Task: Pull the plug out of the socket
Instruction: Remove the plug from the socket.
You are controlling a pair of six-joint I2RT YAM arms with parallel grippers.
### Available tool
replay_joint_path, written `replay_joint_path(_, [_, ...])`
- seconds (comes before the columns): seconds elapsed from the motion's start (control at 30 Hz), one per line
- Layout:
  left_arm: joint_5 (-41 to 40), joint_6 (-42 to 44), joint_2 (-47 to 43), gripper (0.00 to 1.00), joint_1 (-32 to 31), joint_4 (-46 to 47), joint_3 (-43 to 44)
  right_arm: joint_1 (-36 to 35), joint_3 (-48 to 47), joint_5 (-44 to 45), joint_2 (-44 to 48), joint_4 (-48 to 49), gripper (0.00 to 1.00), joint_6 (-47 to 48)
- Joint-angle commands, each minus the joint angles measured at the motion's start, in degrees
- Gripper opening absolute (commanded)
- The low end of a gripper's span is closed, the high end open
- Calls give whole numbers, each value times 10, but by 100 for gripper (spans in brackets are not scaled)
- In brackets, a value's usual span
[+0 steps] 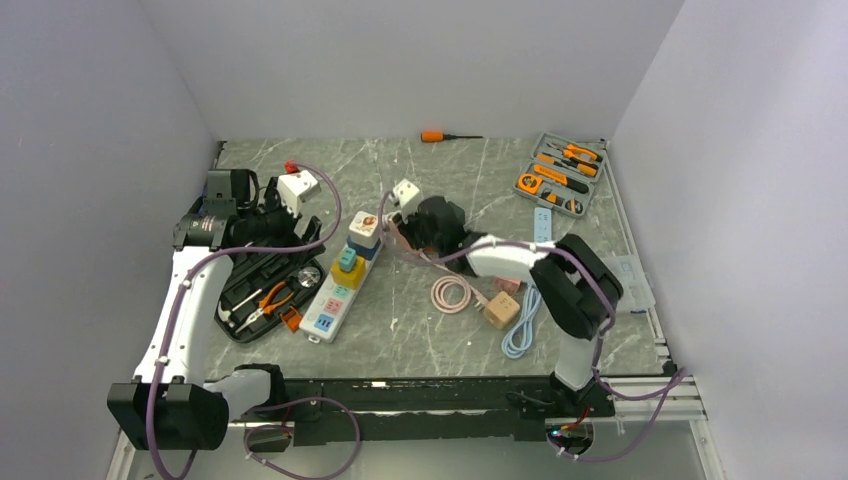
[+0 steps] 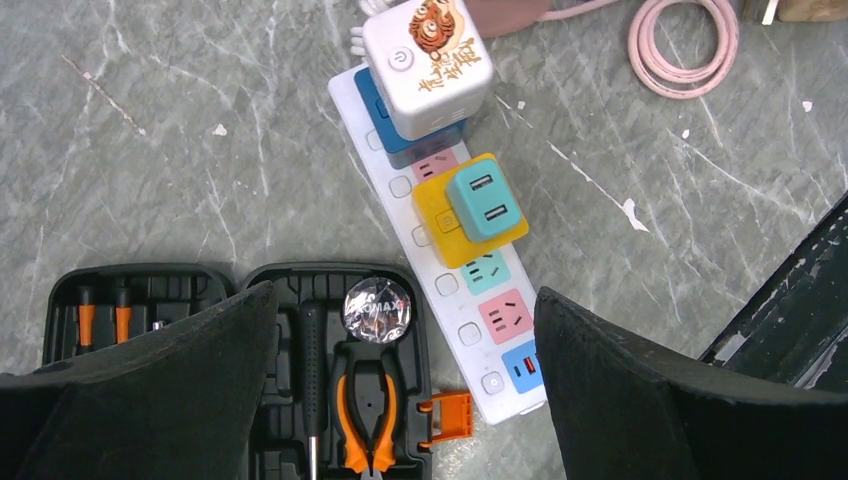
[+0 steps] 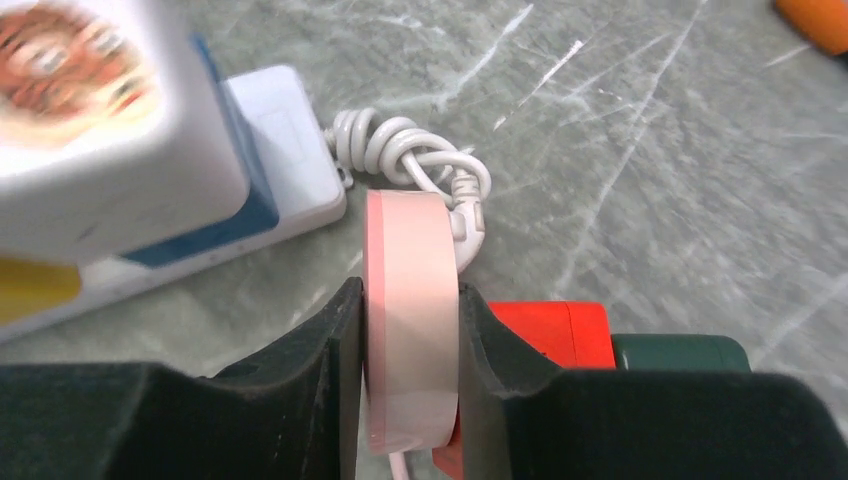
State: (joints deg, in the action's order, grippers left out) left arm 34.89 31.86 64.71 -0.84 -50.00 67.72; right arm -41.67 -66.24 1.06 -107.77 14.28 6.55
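Two arms show from above; the right gripper (image 1: 412, 230) sits at the far end of the strip (image 1: 340, 285).

Left wrist: the left gripper (image 2: 405, 305) gapes wide, holding nothing, strip beneath.

Right wrist: both fingers (image 3: 310, 350) pinch the plug (image 3: 410, 330), strip ahead-left.

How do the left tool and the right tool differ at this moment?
The left tool stands wide open and empty; the right tool is closed on the flat sides of the pink plug. The left tool looks down on the power strip; the right tool sits beside the strip's corded end. Both are black.
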Motion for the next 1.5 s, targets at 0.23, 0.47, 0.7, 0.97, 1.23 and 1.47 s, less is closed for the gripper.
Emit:
replay_joint_path(0.23, [26, -19, 44, 99, -17, 60, 74, -135, 298, 226, 131, 419, 0, 334])
replay_joint_path(0.47, [35, -40, 112, 99, -68, 95, 130, -197, 326, 292, 37, 645, 0, 568])
replay_joint_path(0.7, [117, 64, 241, 99, -112, 19, 221, -233, 320, 328, -54, 840, 0, 692])
replay_joint_path(0.97, [207, 195, 439, 99, -147, -118, 392, -241, 300, 348, -75, 841, 0, 734])
replay_joint_path(1.23, [198, 376, 595, 99, -196, -259, 553, -242, 279, 350, -75, 841, 0, 761])
replay_joint_path(1.47, [179, 520, 642, 99, -223, -344, 559, -240, 273, 351, -76, 841, 0, 769])
